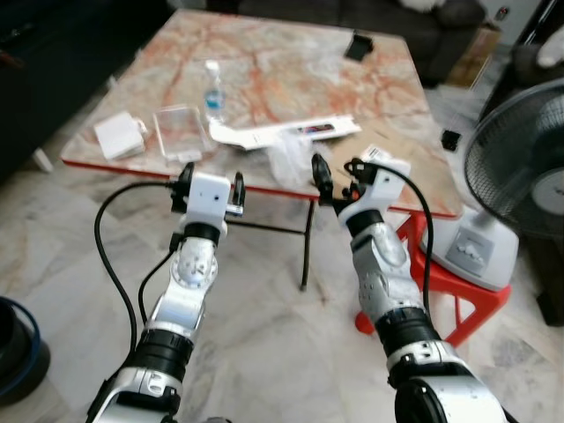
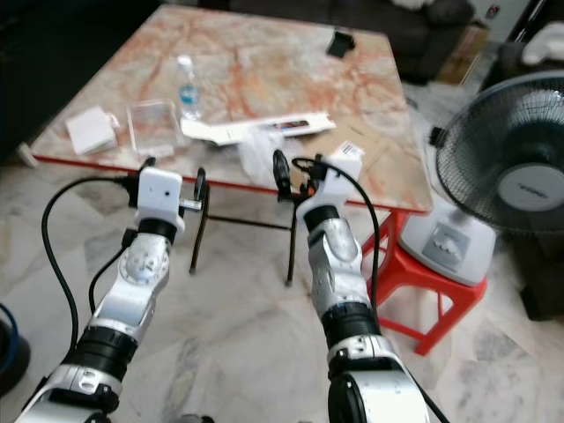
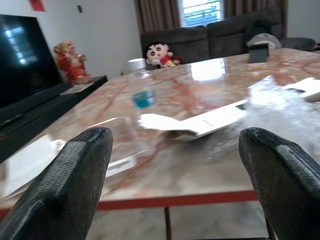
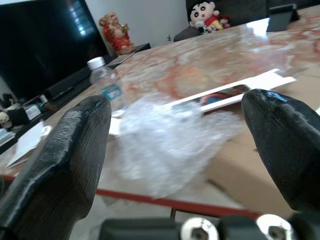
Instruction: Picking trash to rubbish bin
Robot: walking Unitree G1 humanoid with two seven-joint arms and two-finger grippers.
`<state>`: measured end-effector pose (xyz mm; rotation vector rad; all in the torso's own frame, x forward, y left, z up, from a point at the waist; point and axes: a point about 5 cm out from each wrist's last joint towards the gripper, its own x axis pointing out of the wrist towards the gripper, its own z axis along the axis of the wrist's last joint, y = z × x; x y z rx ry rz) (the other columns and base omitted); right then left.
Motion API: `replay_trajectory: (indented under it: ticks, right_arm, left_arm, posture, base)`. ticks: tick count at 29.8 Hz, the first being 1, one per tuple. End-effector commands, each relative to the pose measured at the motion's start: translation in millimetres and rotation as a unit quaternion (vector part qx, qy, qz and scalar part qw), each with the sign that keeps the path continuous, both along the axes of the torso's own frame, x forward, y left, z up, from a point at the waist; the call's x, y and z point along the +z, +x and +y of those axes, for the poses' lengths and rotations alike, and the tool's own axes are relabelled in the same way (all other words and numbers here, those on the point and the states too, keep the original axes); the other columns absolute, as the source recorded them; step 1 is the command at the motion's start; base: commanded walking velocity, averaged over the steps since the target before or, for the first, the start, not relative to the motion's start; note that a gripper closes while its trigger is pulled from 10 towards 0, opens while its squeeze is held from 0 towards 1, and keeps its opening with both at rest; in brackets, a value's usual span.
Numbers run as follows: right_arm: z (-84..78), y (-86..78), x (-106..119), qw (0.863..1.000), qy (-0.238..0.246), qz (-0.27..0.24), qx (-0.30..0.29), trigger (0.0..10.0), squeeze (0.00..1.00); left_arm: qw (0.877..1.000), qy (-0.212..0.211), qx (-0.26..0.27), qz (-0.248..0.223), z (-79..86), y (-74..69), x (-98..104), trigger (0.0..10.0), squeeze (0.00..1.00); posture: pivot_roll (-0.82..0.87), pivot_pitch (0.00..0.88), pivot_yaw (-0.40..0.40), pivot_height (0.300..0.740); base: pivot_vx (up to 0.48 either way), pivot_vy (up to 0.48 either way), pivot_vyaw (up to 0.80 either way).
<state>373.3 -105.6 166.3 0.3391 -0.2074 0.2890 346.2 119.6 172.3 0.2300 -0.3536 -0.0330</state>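
While both arms reach fwd at the near edge, scene reads as follows, big to small:

Worktop: low marble-pattern worktop, pink/orange veins, red rim (image 1: pixel 291 66), on a grey marble-tile floor (image 1: pixel 264 326).
Fan: black-grille floor fan w/ white base (image 1: pixel 520 176), on robot's right, just beside the worktop's right corner; red plastic stool (image 1: pixel 441 282) under that corner.
Left arm: silver, raised in front of worktop's near edge; left gripper (image 1: pixel 211 182) jaws wide apart, holding nothing; just short of the rim.
Right arm: silver, raised likewise; right gripper (image 1: pixel 335 176) jaws wide apart, nothing held; at the rim, right in front of the wrap.
Carton: long flat white cardboard carton w/ printed panel (image 1: pixel 282 134), lying mid-worktop, beyond the wrap.
Brown card: flat brown cardboard sheet (image 1: pixel 414 159), near right part of worktop.
Trash: crumpled clear plastic wrap (image 4: pixel 165 140), on worktop near the front edge, touching the carton's near side; seen between the right gripper's fingers (image 4: pixel 60 155) in right wrist view.
Clear box: clear square plastic container (image 1: pixel 181 130), near left part, beside the bottle.
White pack: small white flat packet (image 1: pixel 119 135), left corner, just beside clear box.
Bottle: small clear plastic water bottle, blue label, white cap (image 1: pixel 213 92), upright, behind clear box.
Black item: small dark object (image 1: pixel 358 46), far side of worktop; can't tell what.
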Motion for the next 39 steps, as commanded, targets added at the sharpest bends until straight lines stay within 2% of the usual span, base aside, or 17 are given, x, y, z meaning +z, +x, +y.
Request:
replay_trajectory:
  ticks: [1,3,4,5,6,16,26,29,39]
  right_arm:
    - [-11.0,0.1,-0.7,1.000,-0.005,-0.001,-0.017,10.0,1.00]
    - [-10.9,0.3,-1.4,1.000,-0.013,0.002,-0.021,10.0,1.00]
    - [-10.8,0.6,-2.1,0.999,-0.022,0.004,-0.026,10.0,0.60]
    - [-10.6,0.8,-2.4,0.999,-0.024,0.005,-0.027,10.0,0.00]
    - [-10.6,1.0,-2.5,0.999,-0.023,0.006,-0.027,10.0,0.00]
    - [-10.6,1.8,-3.7,0.999,-0.022,0.014,-0.030,10.0,0.00]
    - [-6.3,1.9,0.5,1.000,-0.003,0.006,-0.009,10.0,0.00]
    - [-3.8,1.8,0.3,1.000,-0.002,0.007,-0.001,10.0,0.00]
    - [-5.7,1.7,1.6,1.000,-0.006,0.000,-0.007,10.0,0.00]
  left_arm:
    - [1.000,-0.004,-0.027,-0.011,-13.3,-3.0,4.1,10.0,1.00]
    - [1.000,-0.005,-0.028,-0.012,-13.9,-3.1,4.8,10.0,1.00]
    - [0.999,-0.007,-0.031,-0.014,-14.9,-3.2,6.1,10.0,1.00]
    - [0.999,-0.007,-0.034,-0.015,-15.3,-3.3,7.1,10.0,0.95]
    - [0.999,-0.006,-0.035,-0.016,-15.3,-3.5,7.5,10.0,0.00]
    - [0.999,-0.016,-0.043,-0.022,-14.5,-4.4,10.1,10.0,0.00]
    - [0.999,-0.015,-0.043,-0.021,-13.8,-4.9,10.2,10.0,0.00]
    - [0.999,-0.016,-0.042,-0.022,-13.7,-4.7,10.9,10.0,0.00]
    - [0.999,-0.018,-0.041,-0.024,-12.3,-5.1,11.1,10.0,0.00]
  posture:
    - [0.06,0.110,-0.089,0.740]
    - [0.06,0.110,-0.089,0.740]
    - [0.07,0.116,-0.092,0.740]
    - [0.07,0.117,-0.092,0.740]
    - [0.07,0.119,-0.092,0.740]
    - [0.07,0.118,-0.092,0.740]
    - [0.06,0.120,-0.093,0.740]
    - [0.07,0.123,-0.096,0.740]
    - [0.07,0.131,-0.099,0.740]
  base:
    - [0.368,0.000,0.00]
    - [0.360,0.000,0.00]
    - [0.345,0.000,0.00]
    - [0.311,0.000,0.00]
    - [0.307,0.000,0.00]
    - [0.152,0.000,0.00]
    - [0.449,0.000,0.00]
    - [0.453,0.000,-0.67]
    - [0.467,0.000,-0.15]
